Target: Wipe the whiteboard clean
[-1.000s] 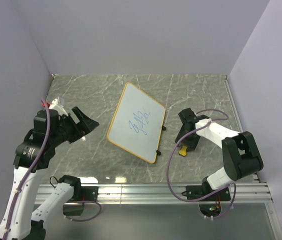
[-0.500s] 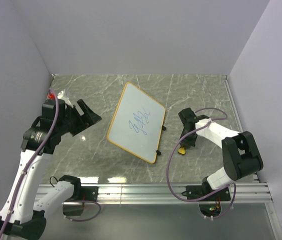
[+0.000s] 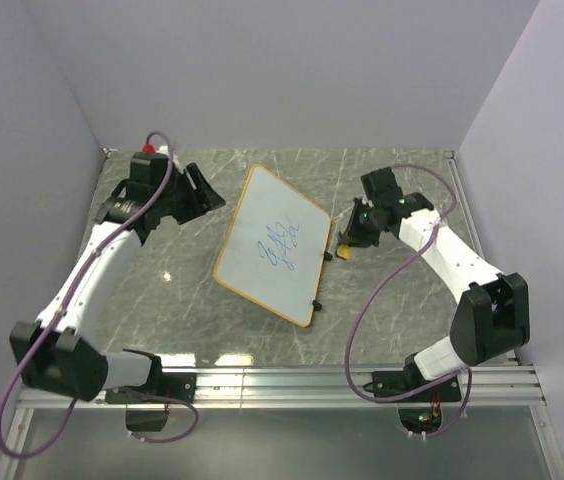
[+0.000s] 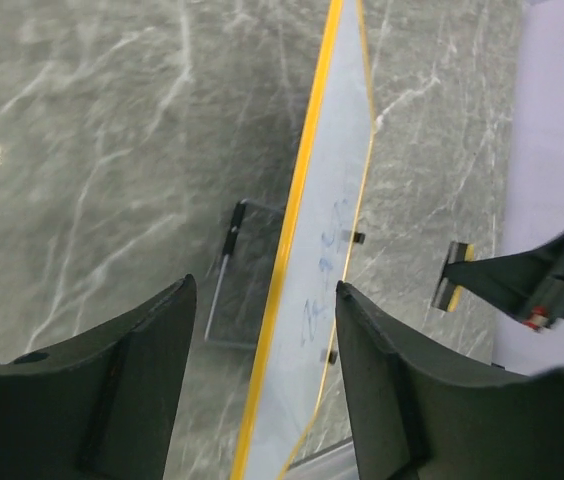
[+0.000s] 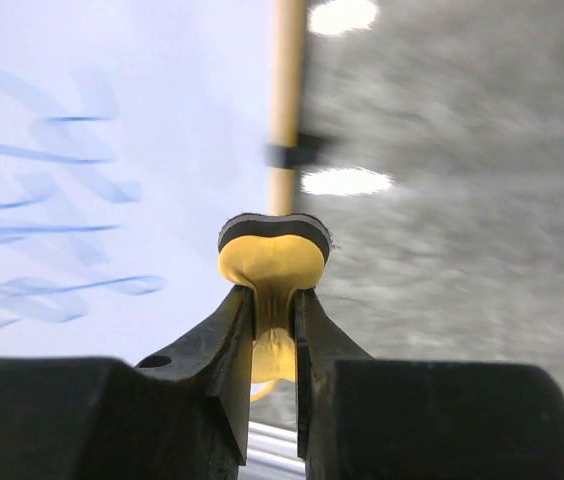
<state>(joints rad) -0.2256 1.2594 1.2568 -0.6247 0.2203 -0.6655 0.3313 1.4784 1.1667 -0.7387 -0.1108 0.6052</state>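
The whiteboard (image 3: 272, 243) lies tilted in the middle of the table, white with an orange-yellow frame, black clips on its right edge and blue scribbles at its centre. It also shows in the left wrist view (image 4: 327, 230) and in the right wrist view (image 5: 102, 150). My right gripper (image 3: 348, 243) is shut on the yellow-and-black eraser (image 5: 273, 262), held just off the board's right edge, above the table. My left gripper (image 3: 207, 197) is open and empty, just left of the board's top corner.
The grey marbled table (image 3: 162, 290) is walled at the back and both sides. An aluminium rail (image 3: 312, 378) runs along the near edge. A thin black wire stand (image 4: 224, 265) shows on the table beside the board in the left wrist view.
My right gripper has lifted the eraser from the table and carried it up and left to the board's right edge. My left arm has swung back and slightly down toward the board's top corner.
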